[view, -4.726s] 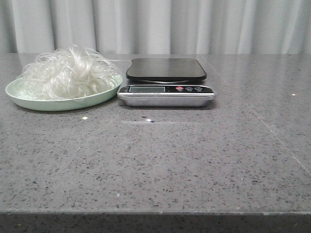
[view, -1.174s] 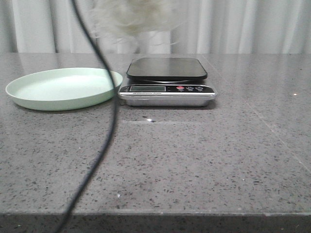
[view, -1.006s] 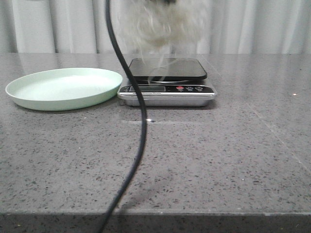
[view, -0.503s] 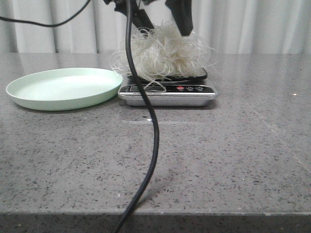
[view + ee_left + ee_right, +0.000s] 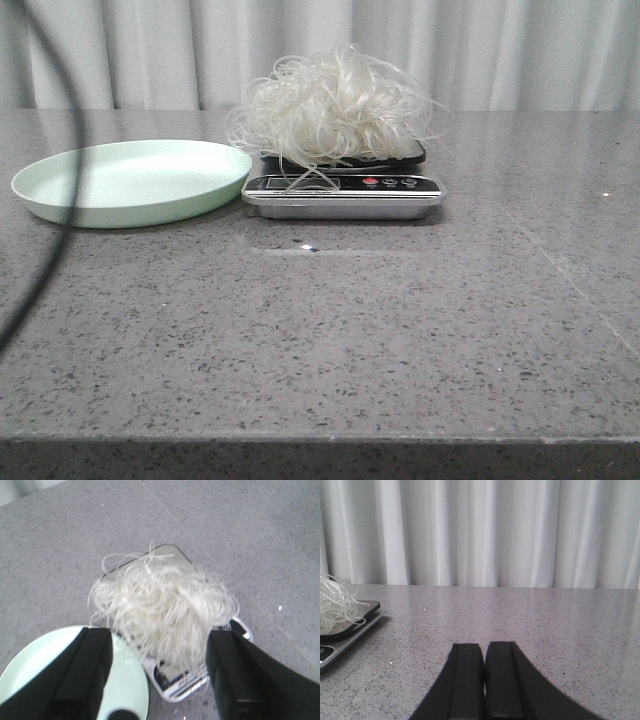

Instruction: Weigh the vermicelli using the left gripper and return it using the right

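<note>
The vermicelli [image 5: 335, 108] lies as a fluffy white mound on the black platform of the scale [image 5: 342, 190], strands drooping over the display. From above, the left wrist view shows the vermicelli [image 5: 165, 607] on the scale [image 5: 200, 680]. My left gripper [image 5: 159, 642] hangs above it, open, fingers wide apart with nothing between them. It is out of the front view; only its thin black cable [image 5: 55, 200] shows at the left. My right gripper [image 5: 484, 652] is shut and empty, low over the table, to the right of the scale [image 5: 345, 630].
An empty pale green plate [image 5: 130, 182] sits just left of the scale, also visible as the plate [image 5: 125, 680] under my left fingers. Grey speckled table [image 5: 400, 330] stretches forward and right. White curtains hang behind.
The left gripper has let go of the vermicelli on the scale and risen out of the front view. Its cable has swung from the middle to the far left.
</note>
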